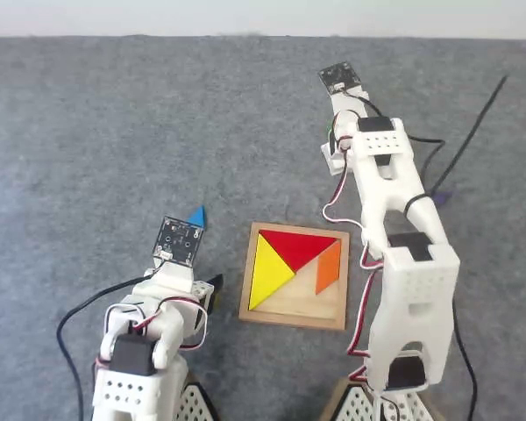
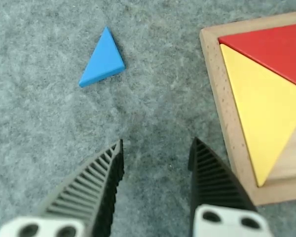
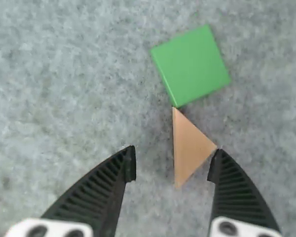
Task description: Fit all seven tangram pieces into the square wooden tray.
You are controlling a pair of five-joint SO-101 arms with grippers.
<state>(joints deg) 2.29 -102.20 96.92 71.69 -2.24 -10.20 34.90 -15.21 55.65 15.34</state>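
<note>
You are sitting at 3 of 7 pieces in the tray, near the table's front edge; your left gripper is hanging wide near the blue triangle, your right gripper wide over the tan triangle

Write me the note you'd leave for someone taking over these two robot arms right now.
Left claw: open, above the grey carpet, near the blue triangle, beside the tray.
Right claw: open, over the tan triangle, whose tip meets the green square.
Done: red triangle, yellow triangle and orange piece lie in the tray.
To do: fit blue, green, tan and the rest.
</note>
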